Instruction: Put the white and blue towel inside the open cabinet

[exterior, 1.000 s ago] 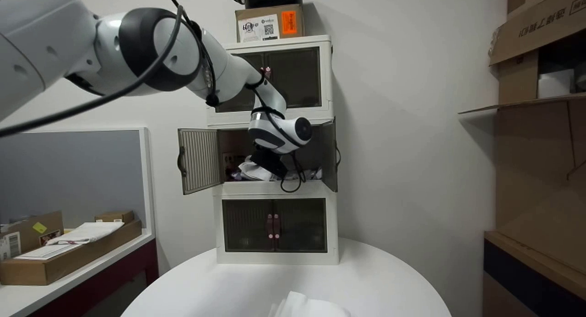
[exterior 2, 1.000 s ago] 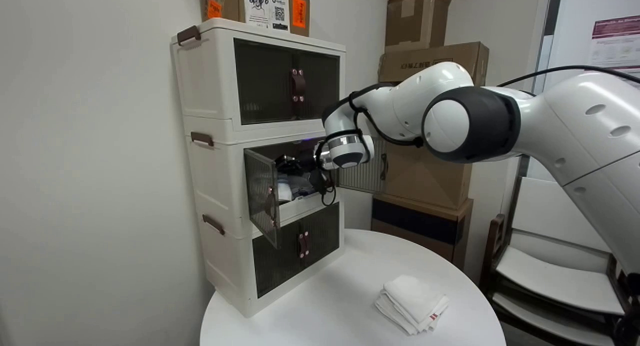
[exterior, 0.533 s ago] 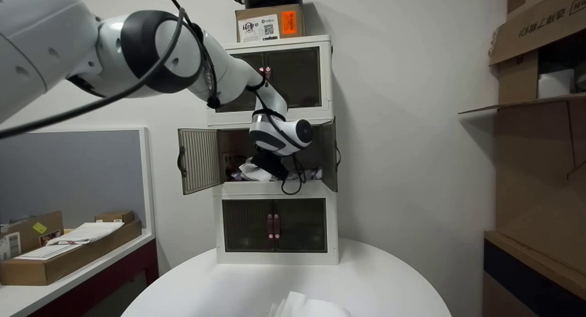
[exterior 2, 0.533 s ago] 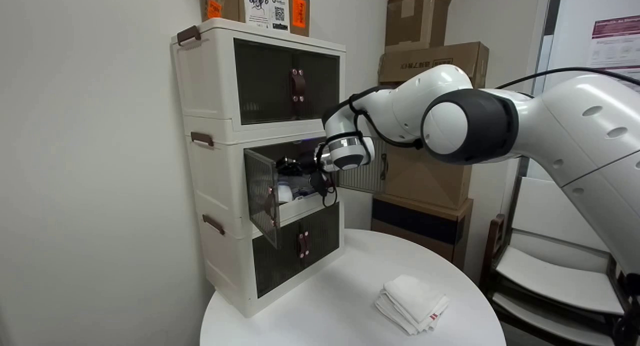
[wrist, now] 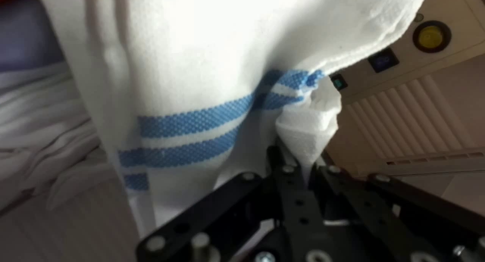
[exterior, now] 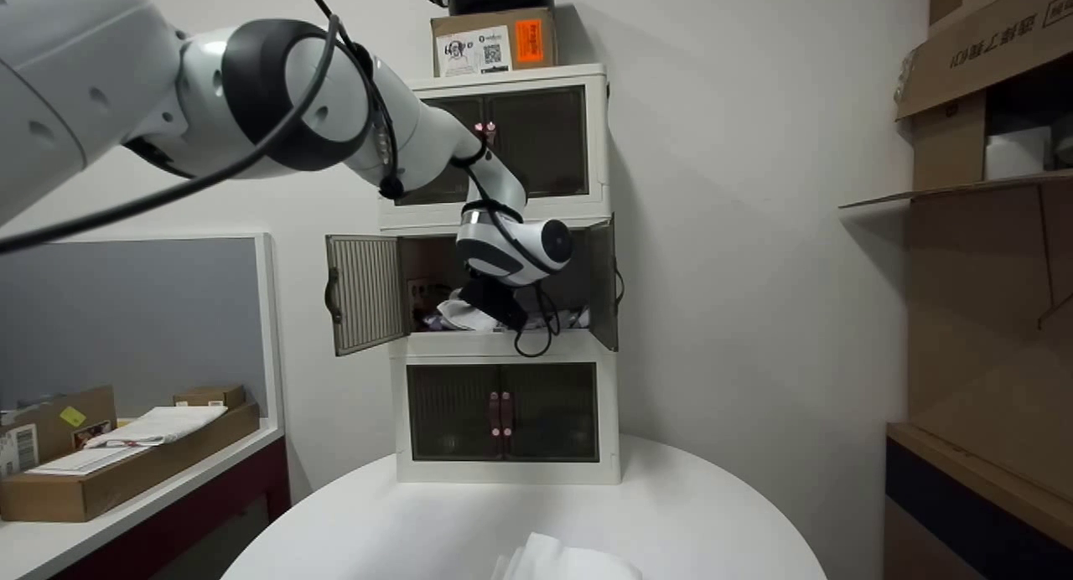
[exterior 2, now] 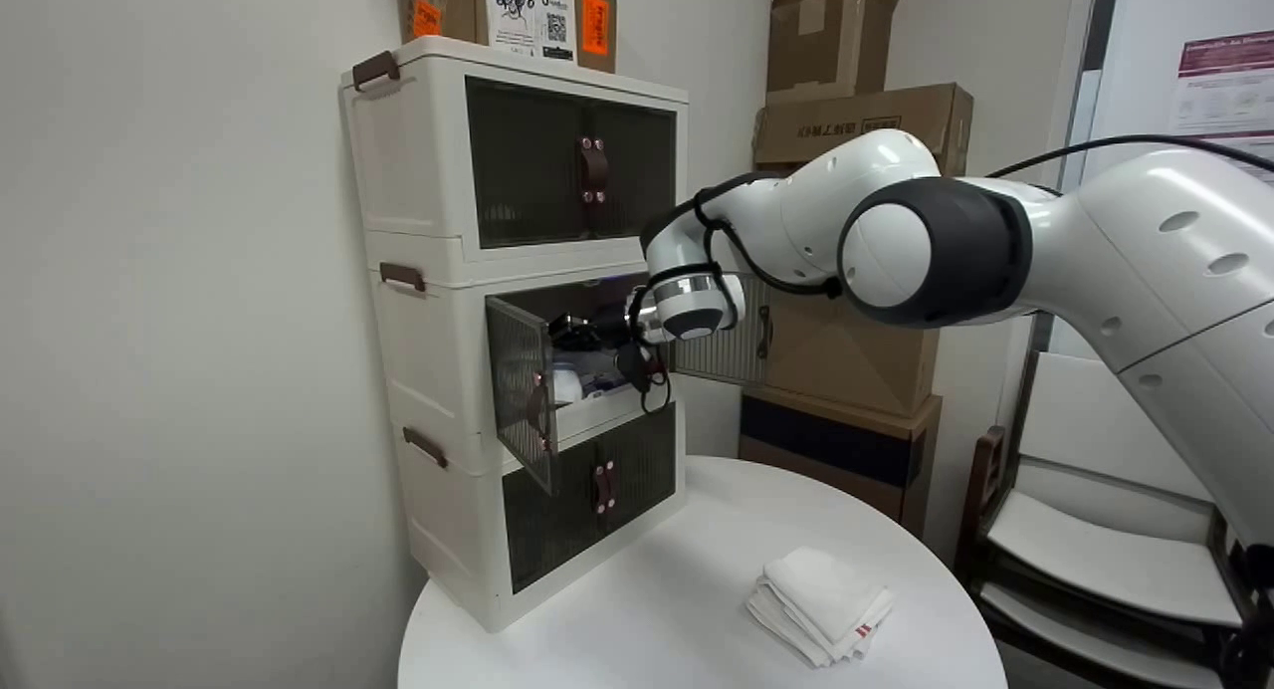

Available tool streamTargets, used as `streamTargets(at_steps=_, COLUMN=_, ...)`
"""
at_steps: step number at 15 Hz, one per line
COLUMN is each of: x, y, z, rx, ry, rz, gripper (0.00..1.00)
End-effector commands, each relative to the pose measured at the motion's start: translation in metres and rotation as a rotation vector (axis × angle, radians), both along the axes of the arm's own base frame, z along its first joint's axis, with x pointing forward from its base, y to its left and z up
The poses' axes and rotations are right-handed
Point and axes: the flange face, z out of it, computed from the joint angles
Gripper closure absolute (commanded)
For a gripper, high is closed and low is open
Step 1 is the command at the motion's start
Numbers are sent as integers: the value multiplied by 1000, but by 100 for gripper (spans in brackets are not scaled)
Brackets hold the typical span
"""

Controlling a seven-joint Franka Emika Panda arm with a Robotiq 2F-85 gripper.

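white with blue stripes, the towel (wrist: 212, 88) is in the grasp of the claw (wrist: 301, 167), jaws clenched on a gathered bit of it while the rest spreads loose across the wrist view. both exterior views put the claw in the mouth of the open cabinet (exterior: 469, 343), above its sill (exterior 2: 609, 416), so the towel is likely inside too; how much of it lies beyond the sill, or touches anything there, i cannot tell.

placing looks like the step in hand, the release not yet made. the chief worry is letting go too near the sill: a loose end hanging over the front of the open cabinet could drag the whole towel down to the surface (exterior 2: 647, 619) below. the heap of pale fabric (wrist: 49, 133), seemingly inside the open cabinet, might prop the towel up and let it slide forward. with the cloth bunched so tightly, a fold could cling and come back out with the claw. the cable (exterior: 533, 355) looped in front of the open cabinet might catch the ribbed door (exterior: 365, 295) or sweep cloth off the sill. the folded white cloth (exterior 2: 821, 604), on the surface in front of the open cabinet, could be mistaken for the target; its marks show red, not blue.
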Motion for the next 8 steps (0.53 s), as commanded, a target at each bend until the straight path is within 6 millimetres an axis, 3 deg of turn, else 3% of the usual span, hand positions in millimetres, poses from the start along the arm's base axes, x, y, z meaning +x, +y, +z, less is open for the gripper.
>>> streamTargets(at_steps=1, x=8, y=14, z=-7, rx=-9, ry=-9, rz=15, gripper=98)
streamTargets(at_steps=8, x=26, y=32, z=-22, rx=-45, ry=-17, rz=-13, gripper=98)
